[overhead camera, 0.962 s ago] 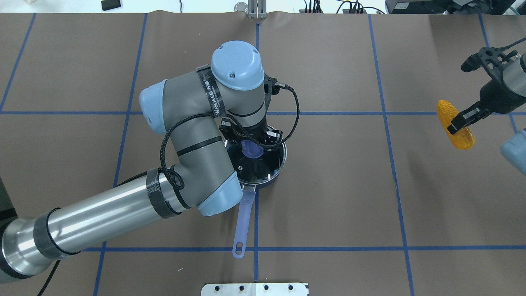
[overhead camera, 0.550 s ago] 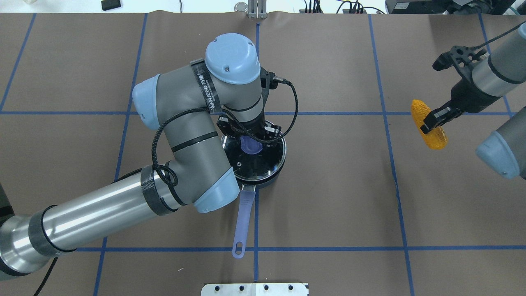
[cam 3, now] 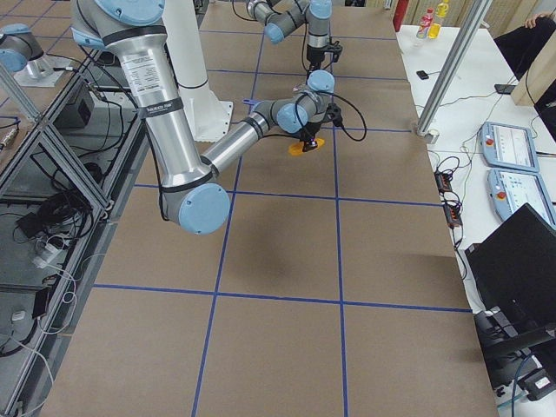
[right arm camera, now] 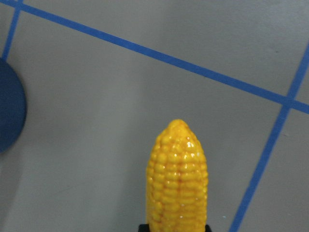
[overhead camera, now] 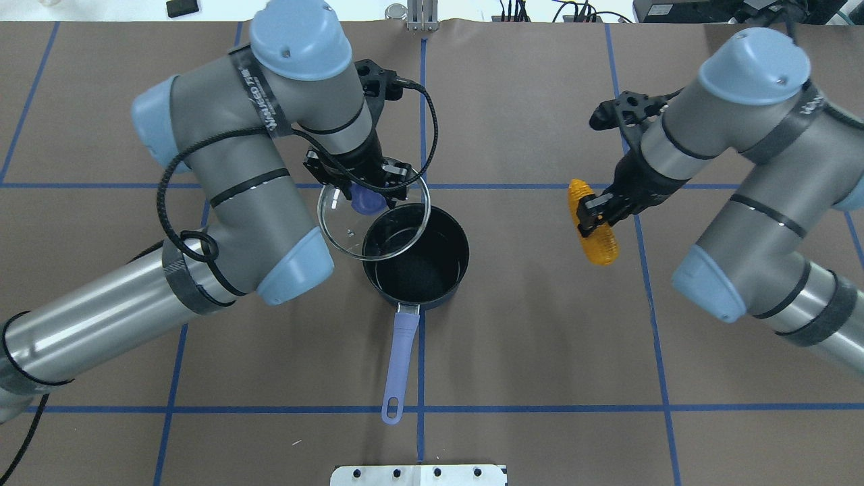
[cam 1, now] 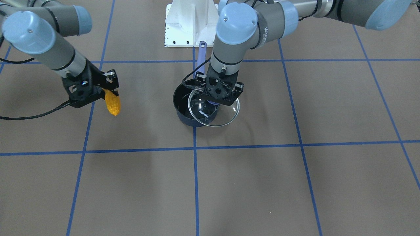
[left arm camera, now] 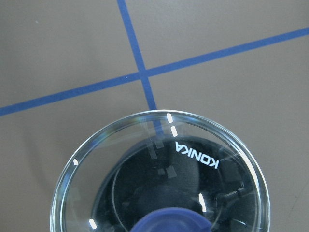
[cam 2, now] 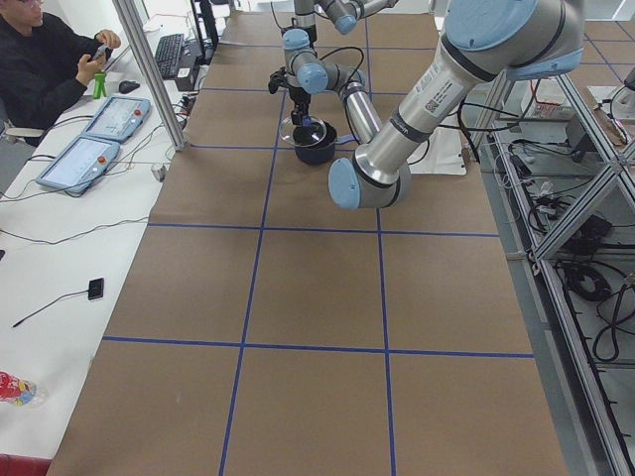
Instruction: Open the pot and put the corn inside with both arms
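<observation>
We are looking down on a flat table (overhead camera: 540, 324) covered in matte brown paper and marked into squares by blue tape lines (overhead camera: 533, 185). The pot (overhead camera: 425, 263) is sitting open near the middle: a small round saucepan with a dark navy wall and a dull black inside, nothing lying in it. Its long, straight lavender-blue handle (overhead camera: 399, 358) is pointing toward the robot's base and ending in a rounded loop.

Our left gripper (overhead camera: 366, 196) is clenching the smooth blue knob (overhead camera: 366, 200) of the round glass lid (overhead camera: 351, 229). The lid is clear and thin-edged, with KONKA printed in white. It is hanging off the pot, and in the overhead view it is overlapping the upper-left part of the pot's rim and opening. Through the left wrist camera we are seeing the pot's black inside through the glass (left arm camera: 159, 179).

Our right gripper (overhead camera: 594, 214) is pinching the corn (overhead camera: 601, 246) between its black fingers, across the cob's width. The cob is yellow-orange, glossy and bumpy with rows of kernels, and tapering to a blunt tip (right arm camera: 177, 179) that is pointing at the paper. It is hanging well apart from the pot, on our right side.
</observation>
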You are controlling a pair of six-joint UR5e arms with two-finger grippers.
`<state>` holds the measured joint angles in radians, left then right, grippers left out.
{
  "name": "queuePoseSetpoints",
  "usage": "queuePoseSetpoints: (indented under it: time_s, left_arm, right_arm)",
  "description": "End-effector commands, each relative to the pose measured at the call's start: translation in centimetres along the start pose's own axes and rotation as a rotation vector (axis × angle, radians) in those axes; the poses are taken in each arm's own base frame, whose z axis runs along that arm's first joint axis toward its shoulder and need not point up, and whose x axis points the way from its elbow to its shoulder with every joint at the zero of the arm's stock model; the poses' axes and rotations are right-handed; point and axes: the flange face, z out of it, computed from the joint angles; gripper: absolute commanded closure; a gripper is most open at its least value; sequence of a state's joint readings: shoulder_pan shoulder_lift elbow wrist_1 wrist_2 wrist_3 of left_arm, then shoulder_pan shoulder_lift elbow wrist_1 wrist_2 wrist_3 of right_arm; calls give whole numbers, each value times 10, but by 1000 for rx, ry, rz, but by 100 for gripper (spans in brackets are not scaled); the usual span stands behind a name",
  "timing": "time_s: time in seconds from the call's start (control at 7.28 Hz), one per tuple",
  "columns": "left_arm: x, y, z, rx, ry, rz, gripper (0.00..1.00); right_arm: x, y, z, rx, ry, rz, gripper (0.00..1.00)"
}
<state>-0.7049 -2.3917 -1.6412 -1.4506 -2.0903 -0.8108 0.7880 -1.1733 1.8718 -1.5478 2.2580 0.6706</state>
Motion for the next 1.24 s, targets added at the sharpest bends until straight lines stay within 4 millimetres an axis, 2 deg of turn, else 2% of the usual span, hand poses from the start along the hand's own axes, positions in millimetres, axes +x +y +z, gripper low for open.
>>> queuePoseSetpoints:
  time_s: [0.0, 0.27, 0.41, 0.69, 0.82, 0.96, 1.1]
  left_arm:
    - [-72, -8, -16, 3, -12, 41, 41]
    - [-143, -4, -25, -10, -16, 92, 41]
    - [-170, -3, -25, -12, -33, 112, 41]
    - [-226, 0, -26, -22, -66, 148, 41]
    - [-243, 2, -27, -31, -63, 164, 41]
    - [-253, 4, -27, -35, -66, 163, 41]
    - [-258, 4, -29, -35, -65, 174, 41]
  right_arm:
    - [-100, 1, 22, 20, -25, 42, 61]
    - [-157, 2, 27, 49, -42, 50, 61]
    - [-174, -2, 28, 61, -53, 41, 61]
    - [-192, -19, 30, 70, -58, 25, 61]
    - [-200, -34, 41, 91, -82, 12, 59]
    - [-198, -36, 51, 98, -92, 6, 54]
    - [-199, -36, 50, 97, -92, 15, 32]
